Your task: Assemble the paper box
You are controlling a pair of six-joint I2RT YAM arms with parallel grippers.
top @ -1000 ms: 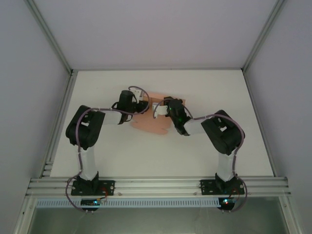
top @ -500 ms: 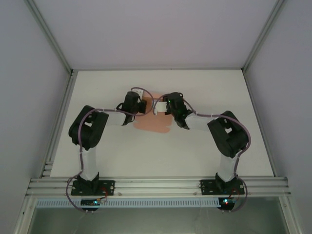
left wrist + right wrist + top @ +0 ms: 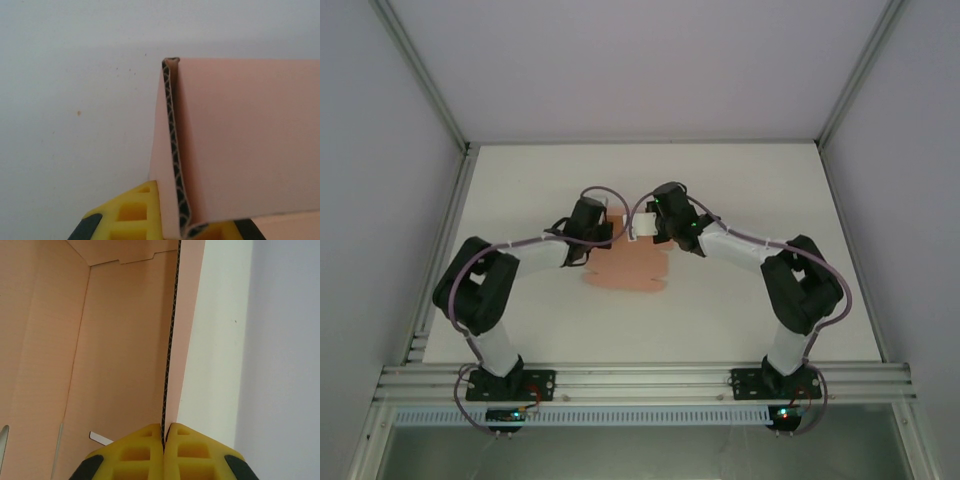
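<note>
a: any print on the paper box (image 3: 628,268)?
b: its faces read as plain salmon-pink cardboard; the cut edge shows dark corrugation.
a: where is it?
b: on the white table (image 3: 740,300), about midway back, between the two wrists, part lying flat and part folded up.
a: left gripper (image 3: 182,226)?
b: its yellow pads (image 3: 135,215) are pinched tight on a flap doubled over on itself, at the sheet's far left edge.
a: right gripper (image 3: 163,440)?
b: pads pressed together on a thin upright wall, edge-on to its camera. left of that wall lie creased inner panels and a notched flap; right of it, bare table.
</note>
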